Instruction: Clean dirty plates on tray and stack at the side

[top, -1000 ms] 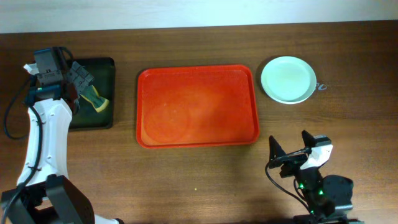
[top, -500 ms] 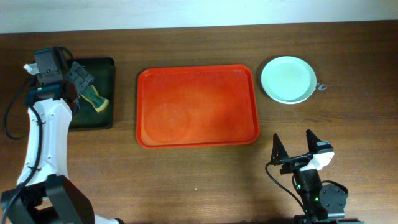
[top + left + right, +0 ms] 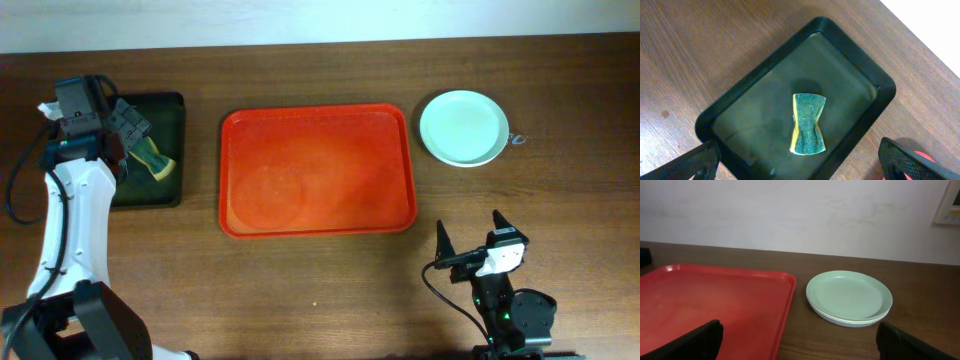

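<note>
From overhead, the tray (image 3: 318, 170) lies mid-bench, toward the far edge, and its red floor is bare. The plates (image 3: 463, 127) sit in one stack just off its right end, near the far edge. A black tray (image 3: 168, 120) sits by the left edge with a sponge (image 3: 155, 161) in it, and my left gripper (image 3: 133, 133) hangs over it. My right gripper (image 3: 470, 228) sits low by the near edge, toward the right. On the left wrist view, the green and yellow sponge lies alone on the wet black floor. My two fingers stand wide apart at the bottom corners, holding nothing. On the right wrist view, the stack shows a mint plate on top and a paler rim beneath; I cannot count a third. That gripper's fingers are also spread and hold nothing. I judge the cleaning and stacking done. The next move calls only for drawing both arms clear without nudging the stack.
</note>
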Available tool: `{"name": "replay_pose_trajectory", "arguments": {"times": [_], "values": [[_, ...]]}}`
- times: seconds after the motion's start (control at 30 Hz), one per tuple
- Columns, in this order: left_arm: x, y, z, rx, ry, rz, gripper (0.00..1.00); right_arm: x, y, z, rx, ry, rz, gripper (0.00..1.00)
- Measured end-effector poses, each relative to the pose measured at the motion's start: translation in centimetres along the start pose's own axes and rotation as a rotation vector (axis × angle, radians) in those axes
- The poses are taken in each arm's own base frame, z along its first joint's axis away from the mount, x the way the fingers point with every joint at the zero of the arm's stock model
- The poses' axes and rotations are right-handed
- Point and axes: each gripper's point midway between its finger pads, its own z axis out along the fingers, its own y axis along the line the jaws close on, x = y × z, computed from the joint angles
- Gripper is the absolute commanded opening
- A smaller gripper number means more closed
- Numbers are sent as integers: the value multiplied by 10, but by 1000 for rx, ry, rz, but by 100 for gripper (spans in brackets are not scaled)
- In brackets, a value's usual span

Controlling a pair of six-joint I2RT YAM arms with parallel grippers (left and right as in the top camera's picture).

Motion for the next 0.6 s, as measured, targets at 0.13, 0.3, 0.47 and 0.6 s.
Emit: {"name": "replay_pose_trajectory", "arguments": {"times": [0.13, 0.3, 0.47, 0.6], "values": [[0, 0, 0, 0, 0, 0, 99, 0, 0, 0, 0, 0, 14, 99], [0, 0, 0, 0, 0, 0, 99, 0, 0, 0, 0, 0, 16, 99], [0, 0, 0, 0, 0, 0, 100, 0, 0, 0, 0, 0, 17, 99], [0, 0, 0, 0, 0, 0, 99, 0, 0, 0, 0, 0, 17, 99]]}}
